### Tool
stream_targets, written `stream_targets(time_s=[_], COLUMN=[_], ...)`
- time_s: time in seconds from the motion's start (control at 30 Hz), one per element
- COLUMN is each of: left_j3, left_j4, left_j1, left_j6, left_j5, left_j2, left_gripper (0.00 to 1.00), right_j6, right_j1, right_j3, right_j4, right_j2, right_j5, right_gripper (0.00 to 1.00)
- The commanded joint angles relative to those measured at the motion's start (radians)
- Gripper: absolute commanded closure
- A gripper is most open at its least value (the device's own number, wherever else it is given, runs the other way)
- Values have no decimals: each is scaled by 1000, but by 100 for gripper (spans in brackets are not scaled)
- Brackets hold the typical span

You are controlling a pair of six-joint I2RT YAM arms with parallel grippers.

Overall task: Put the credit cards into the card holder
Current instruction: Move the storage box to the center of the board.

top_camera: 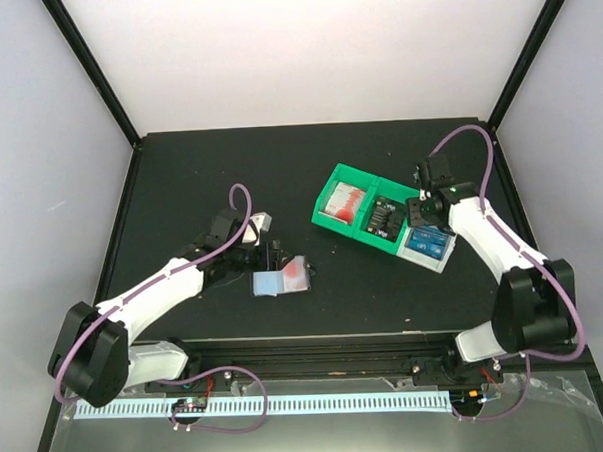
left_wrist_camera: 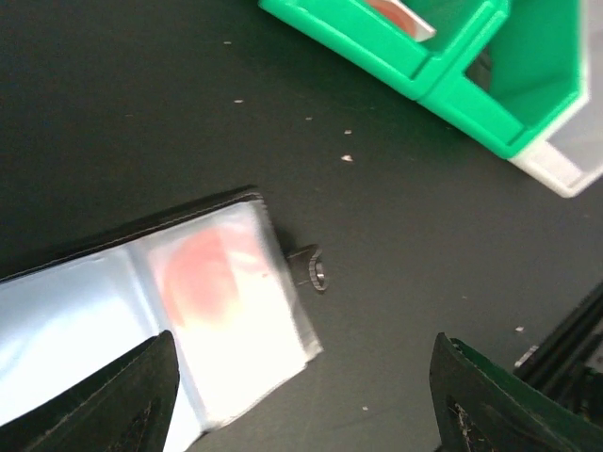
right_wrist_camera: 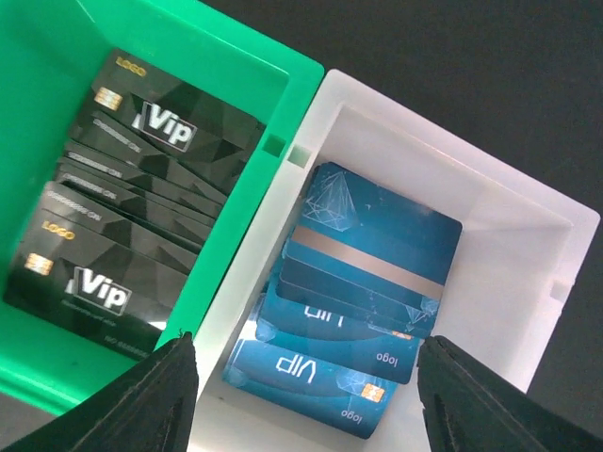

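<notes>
Over the white bin (right_wrist_camera: pixel 513 273), the right end effector (right_wrist_camera: pixel 306 377) hangs wide above stacked blue credit cards (right_wrist_camera: pixel 367 254), where one pinch could snag several.

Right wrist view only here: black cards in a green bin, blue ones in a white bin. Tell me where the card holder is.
Observer: The card holder lies open on the table, left of the bins, just ahead of the left gripper.
Operator: Report what is in it.
Observer: One clear sleeve holds a red-and-white card. The sleeve beside it looks pale blue, but I cannot tell what is in it.
Operator: Give me the left gripper's state.
Observer: Open, jaws wide apart, holding nothing.
</notes>
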Motion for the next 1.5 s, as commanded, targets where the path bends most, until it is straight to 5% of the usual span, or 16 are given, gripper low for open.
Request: stream_targets(time_s=[0.0, 0.27, 0.4, 0.73, 1.07, 1.2, 1.47], left_j3=[18, 23, 35, 47, 97, 146, 210], left_j4=[84, 113, 123, 129, 162, 195, 302], left_j1=[-8, -23, -33, -42, -50, -56, -71], left_j6=[-26, -35, -40, -46, -92, -147, -244], left_j5=[135, 154, 160, 146, 135, 96, -2], left_j2=[30, 48, 47, 48, 116, 176, 306], left_gripper=[25, 26, 26, 26, 26, 26, 25], right_j6=[-42, -284, -420, -469, -473, -564, -756], right_j1=[-14, -47, -52, -32, 69, 59, 19], right_j3=[63, 24, -28, -44, 13, 15, 23], right_j4=[-96, -52, 22, 81, 192, 197, 188], right_j2=[76, 154, 128, 152, 212, 233, 266], right_j5=[88, 67, -69, -219, -179, -71, -106], right_gripper=[35, 46, 46, 46, 43, 45, 47])
